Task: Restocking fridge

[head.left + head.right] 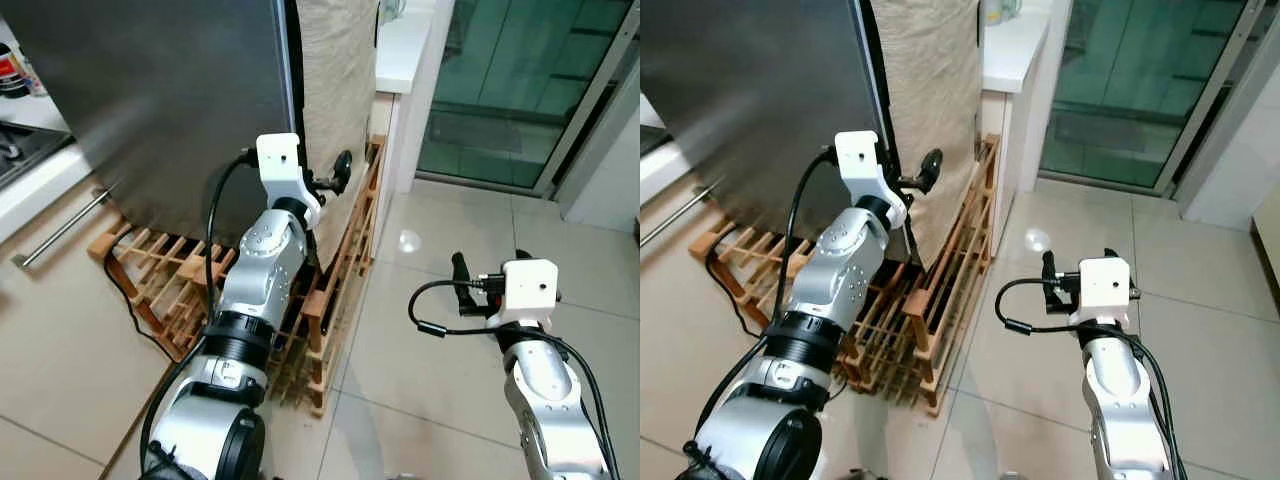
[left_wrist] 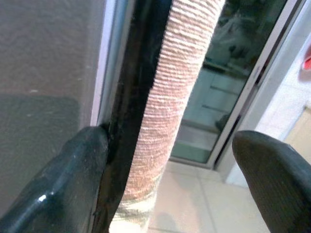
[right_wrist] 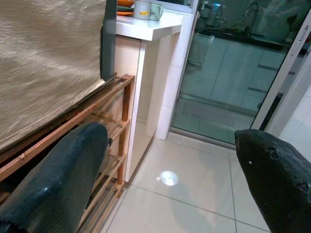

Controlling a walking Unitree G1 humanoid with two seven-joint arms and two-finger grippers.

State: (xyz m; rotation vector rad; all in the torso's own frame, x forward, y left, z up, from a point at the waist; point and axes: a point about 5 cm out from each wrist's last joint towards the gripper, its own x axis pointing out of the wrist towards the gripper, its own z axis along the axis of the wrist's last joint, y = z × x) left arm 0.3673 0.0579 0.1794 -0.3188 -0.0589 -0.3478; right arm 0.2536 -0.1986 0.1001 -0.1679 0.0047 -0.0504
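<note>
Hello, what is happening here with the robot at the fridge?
The robot stands before the closed fridge door, which rests on a wooden rack. Its left gripper is raised to the door's right edge, fingers open, one finger against the dark seal beside a beige cloth. The right gripper hangs open over the tiled floor, holding nothing.

A home kitchen: steel fridge (image 1: 150, 100) on a wooden slatted rack (image 1: 330, 290), hob corner (image 1: 25, 150) and drawer handle (image 1: 60, 228), white counter (image 3: 146, 29) with mug (image 3: 146, 8), tiled floor (image 1: 420, 300), glass sliding door (image 1: 520, 90).
</note>
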